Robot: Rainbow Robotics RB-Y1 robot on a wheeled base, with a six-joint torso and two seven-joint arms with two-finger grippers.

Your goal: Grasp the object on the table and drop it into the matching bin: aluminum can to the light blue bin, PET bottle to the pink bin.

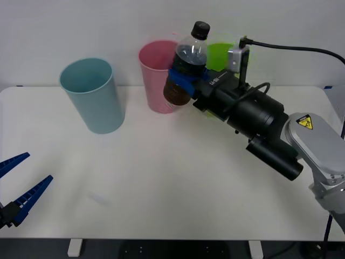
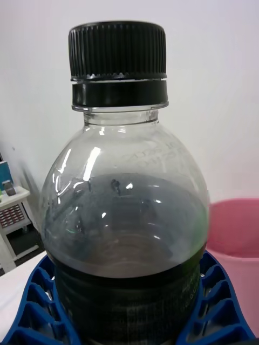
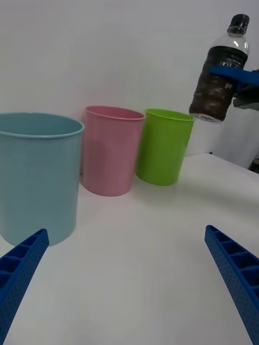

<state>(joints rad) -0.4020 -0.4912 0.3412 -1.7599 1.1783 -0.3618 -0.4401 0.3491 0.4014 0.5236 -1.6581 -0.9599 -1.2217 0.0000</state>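
1. Above the far side of the table (image 1: 161, 183), the right gripper (image 1: 186, 80) is holding the PET bottle (image 1: 186, 70) in the air, its blue ribbed fingers (image 2: 35, 302) closing on both sides of the dark label band.
2. From the front camera, the bottle is showing upright or nearly so, black cap uppermost, overlapping the rim of the pink bin (image 1: 153, 75); whether it is hanging directly over the opening cannot be told.
3. From the left wrist camera, the bottle is hanging clear of the tabletop, higher than the bin rims and off beyond the lime green bin (image 3: 162, 145).
4. Dark liquid is filling the bottle's lower part; the upper shoulder is showing clear.
5. The three bins are standing upright in a row at the back of the table: light blue bin (image 1: 91, 97), pink, then lime green.
6. At the near left edge, the left gripper (image 1: 19, 186) is hovering well above the table with its fingers spread wide, gripping nothing.
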